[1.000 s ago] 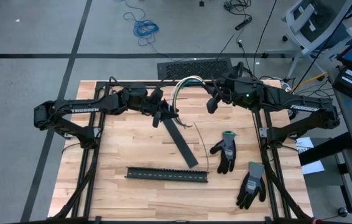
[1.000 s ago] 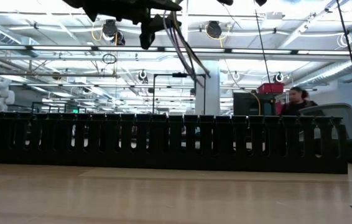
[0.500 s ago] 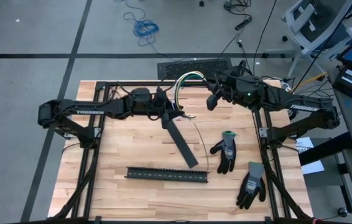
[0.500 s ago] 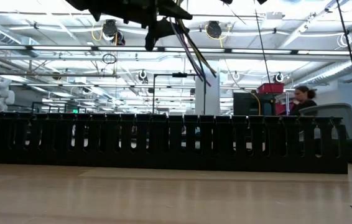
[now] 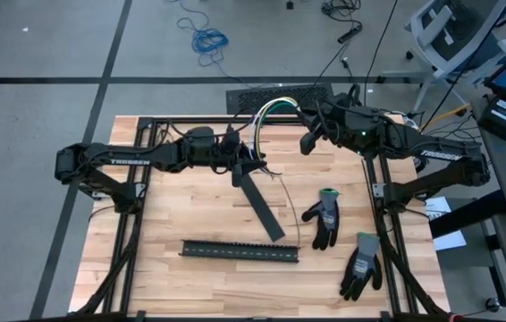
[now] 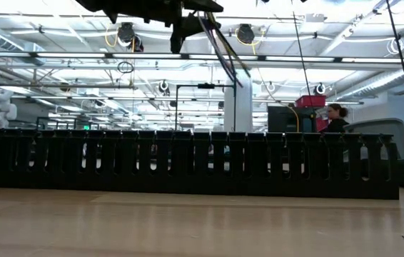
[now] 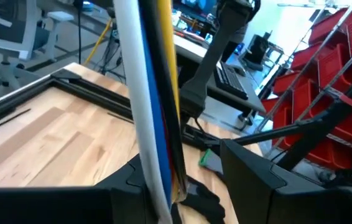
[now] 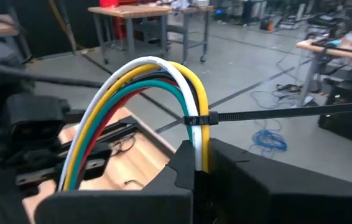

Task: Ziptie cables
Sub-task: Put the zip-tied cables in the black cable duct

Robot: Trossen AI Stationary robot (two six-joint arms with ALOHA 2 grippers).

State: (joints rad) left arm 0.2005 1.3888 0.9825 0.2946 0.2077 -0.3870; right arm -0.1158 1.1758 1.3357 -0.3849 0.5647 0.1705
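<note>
Now raised at the frame's upper centre, the cables (image 5: 266, 118) arch between both arms, the right gripper (image 8: 196, 163) clamped on one end, the left gripper (image 7: 182, 186) pinching the other. Over the past second the left arm has slid inward, tightening the loop. A zip tie (image 8: 250, 116) already circles the bundle, so cinching looks near.

gloves (image 5: 324, 217): two, lying on the table's right side
slotted strip (image 5: 240, 251): near front edge
flat black bar (image 5: 262, 204): angled, mid-table

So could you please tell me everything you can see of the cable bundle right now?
The cables are a bundle of plastic-sheathed wires: white, yellow, green, red, black, with blue visible from the left wrist. They arch above the table's far edge between the left gripper and the right gripper, each at one end. A black zip tie circles them by the right gripper, its tail sticking out sideways.
</note>
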